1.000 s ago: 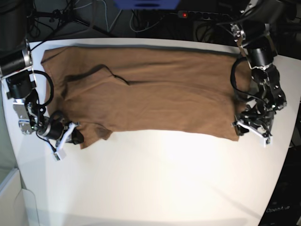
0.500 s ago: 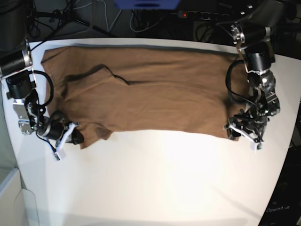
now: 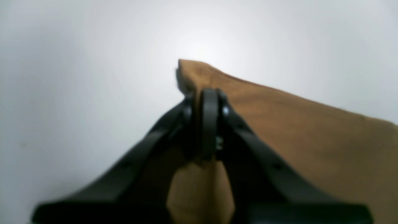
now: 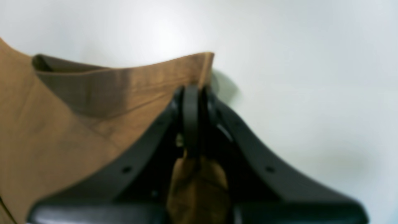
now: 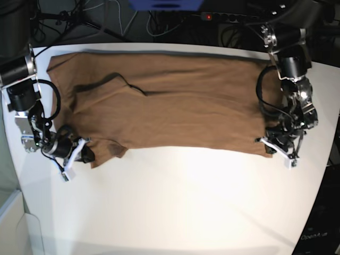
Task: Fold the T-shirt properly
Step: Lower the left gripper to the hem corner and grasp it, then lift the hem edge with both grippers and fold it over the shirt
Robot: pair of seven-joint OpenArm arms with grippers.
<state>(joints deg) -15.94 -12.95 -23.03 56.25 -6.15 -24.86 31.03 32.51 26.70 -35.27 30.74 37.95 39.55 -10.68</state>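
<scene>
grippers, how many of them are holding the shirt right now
2. The left gripper is shut on the near corner of the T-shirt at the base view's right; the right gripper is shut on the near corner at that view's left.

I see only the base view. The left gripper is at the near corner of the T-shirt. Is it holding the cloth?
Observer: Yes. In the left wrist view the left gripper is shut on the T-shirt, and a tip of the corner sticks out beyond the jaws.
Operator: And the right gripper?
Observer: The right gripper is also shut on cloth, at an edge that stands up from the table.
Operator: Is cloth bunched inside that gripper?
Observer: Yes, a lump of cloth shows between the right gripper's arms, behind the tips.
</scene>
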